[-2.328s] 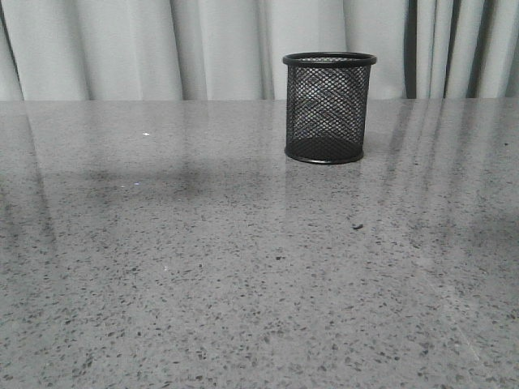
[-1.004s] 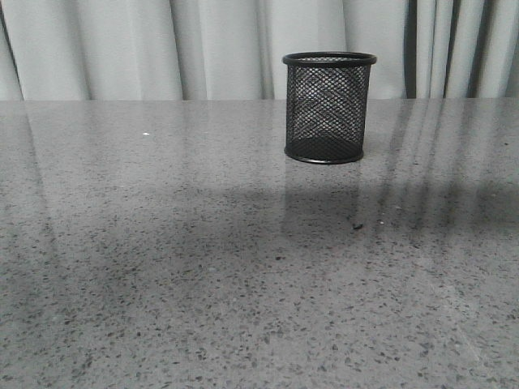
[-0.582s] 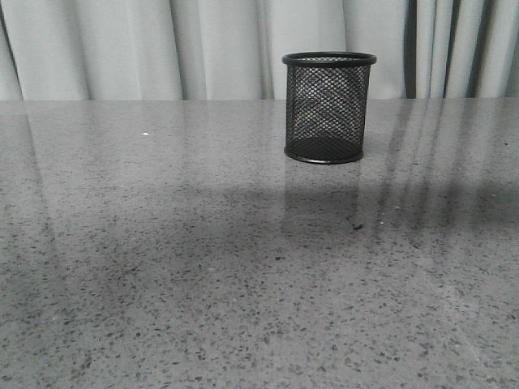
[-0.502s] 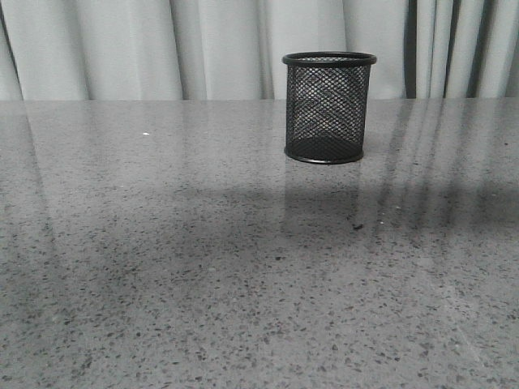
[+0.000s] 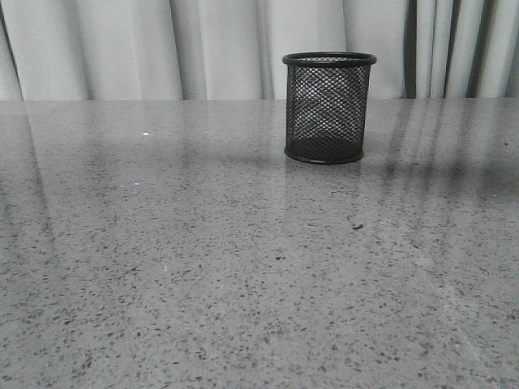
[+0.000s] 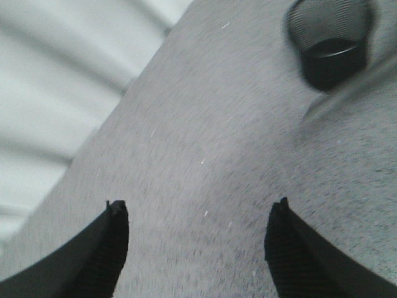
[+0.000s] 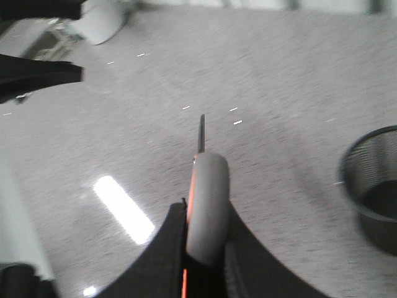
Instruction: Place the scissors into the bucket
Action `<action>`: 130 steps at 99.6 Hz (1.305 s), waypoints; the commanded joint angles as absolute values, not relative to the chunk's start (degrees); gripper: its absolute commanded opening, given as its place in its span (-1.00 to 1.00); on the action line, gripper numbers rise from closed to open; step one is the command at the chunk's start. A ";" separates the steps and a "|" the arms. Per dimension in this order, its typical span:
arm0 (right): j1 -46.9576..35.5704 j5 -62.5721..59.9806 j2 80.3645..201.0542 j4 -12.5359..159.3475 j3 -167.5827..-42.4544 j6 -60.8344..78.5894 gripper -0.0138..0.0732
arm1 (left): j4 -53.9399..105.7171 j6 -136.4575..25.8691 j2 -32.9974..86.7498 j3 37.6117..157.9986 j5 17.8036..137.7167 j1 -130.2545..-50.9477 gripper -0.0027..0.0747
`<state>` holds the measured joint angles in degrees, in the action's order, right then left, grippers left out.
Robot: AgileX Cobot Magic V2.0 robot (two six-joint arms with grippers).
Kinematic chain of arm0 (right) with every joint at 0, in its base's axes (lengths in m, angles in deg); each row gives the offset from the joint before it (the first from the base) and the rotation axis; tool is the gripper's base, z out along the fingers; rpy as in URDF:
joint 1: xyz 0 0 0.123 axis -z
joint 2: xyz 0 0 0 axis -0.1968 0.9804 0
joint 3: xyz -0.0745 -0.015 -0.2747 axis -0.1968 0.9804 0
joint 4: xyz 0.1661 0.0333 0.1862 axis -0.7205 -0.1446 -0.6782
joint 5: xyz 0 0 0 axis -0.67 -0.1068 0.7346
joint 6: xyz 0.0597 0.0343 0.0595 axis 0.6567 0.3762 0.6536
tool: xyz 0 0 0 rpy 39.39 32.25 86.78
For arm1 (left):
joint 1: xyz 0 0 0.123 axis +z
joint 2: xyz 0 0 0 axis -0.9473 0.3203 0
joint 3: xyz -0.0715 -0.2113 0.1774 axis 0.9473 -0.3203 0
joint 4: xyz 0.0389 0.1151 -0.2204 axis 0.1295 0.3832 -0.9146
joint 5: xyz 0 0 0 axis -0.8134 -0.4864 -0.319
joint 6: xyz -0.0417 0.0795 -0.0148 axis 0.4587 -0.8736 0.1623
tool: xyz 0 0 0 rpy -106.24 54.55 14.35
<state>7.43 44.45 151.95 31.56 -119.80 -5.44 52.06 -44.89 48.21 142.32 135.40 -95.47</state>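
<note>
The bucket (image 5: 329, 108), a small black wire-mesh cup, stands upright on the grey speckled table, right of centre and far back. It shows blurred in the left wrist view (image 6: 330, 38) and at the edge of the right wrist view (image 7: 374, 186). My right gripper (image 7: 206, 214) is shut on the scissors (image 7: 206, 205), gripping a grey handle loop lined in orange, with the dark blade (image 7: 201, 132) pointing away over the table. The bucket lies off to one side of the blade. My left gripper (image 6: 197, 214) is open and empty above bare table. Neither gripper shows in the front view.
Pale curtains (image 5: 162, 49) hang behind the table's far edge. In the right wrist view the other arm's dark fingers (image 7: 37, 74) and a pale object (image 7: 102, 22) sit at the far corner. A bright light reflection (image 7: 123, 208) lies on the tabletop.
In the front view the broad shadow across the middle of the table has drawn back toward the far right. The bucket has not moved.
</note>
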 commanded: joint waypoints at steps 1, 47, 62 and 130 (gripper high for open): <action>8.79 42.25 150.80 36.97 -125.27 -0.28 -0.80 | 46.93 -43.47 45.85 144.27 134.31 -88.86 0.20; 8.82 45.98 153.82 60.84 -131.59 12.07 -0.80 | 35.50 -43.47 41.71 144.27 135.52 -71.74 0.20; 8.82 49.14 157.70 60.84 -134.64 12.07 -0.79 | 33.91 -43.47 41.47 144.27 135.52 -71.74 0.20; 0.48 58.71 171.63 70.44 -149.56 15.62 -0.80 | 33.41 -43.47 41.47 144.27 135.40 -71.74 0.20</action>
<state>1.40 58.40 172.82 70.60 -146.84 15.57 35.22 -44.15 43.05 142.66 137.90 -71.86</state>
